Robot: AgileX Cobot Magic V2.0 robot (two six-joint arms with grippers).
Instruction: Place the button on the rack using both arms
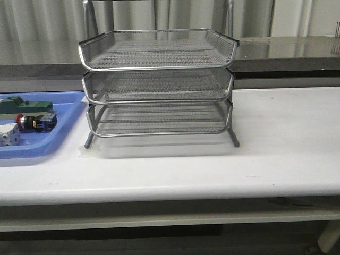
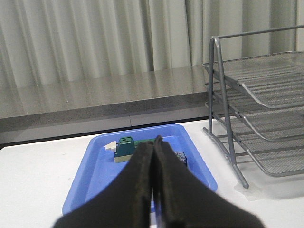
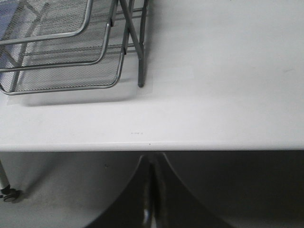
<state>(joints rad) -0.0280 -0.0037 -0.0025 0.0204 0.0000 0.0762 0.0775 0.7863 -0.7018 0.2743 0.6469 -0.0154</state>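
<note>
Button (image 1: pixel 33 121) lies in the blue tray (image 1: pixel 64 133) beside the rack (image 1: pixel 158 85); small, rigid, light, we'd pinch its body. Left wrist: our left tool (image 2: pixel 152 145) is closed, empty, above the tray. Right wrist: our right tool (image 3: pixel 151 159) is closed off the surface (image 3: pixel 213 95).

Pale pleated curtains (image 2: pixel 95 38) hang behind a grey counter (image 2: pixel 95 97).

- The left arm's black pincer gripper (image 2: pixel 153 147) has its two dark fingers pressed flat together, tips meeting with no gap, nothing between them.
- It hovers above the tabletop's left part, fingertips pointing toward the far edge.
- The right arm's black pincer gripper (image 3: pixel 152 164) is likewise closed and empty, held off the tabletop's near edge.
- Neither arm appears in the front view.
</note>
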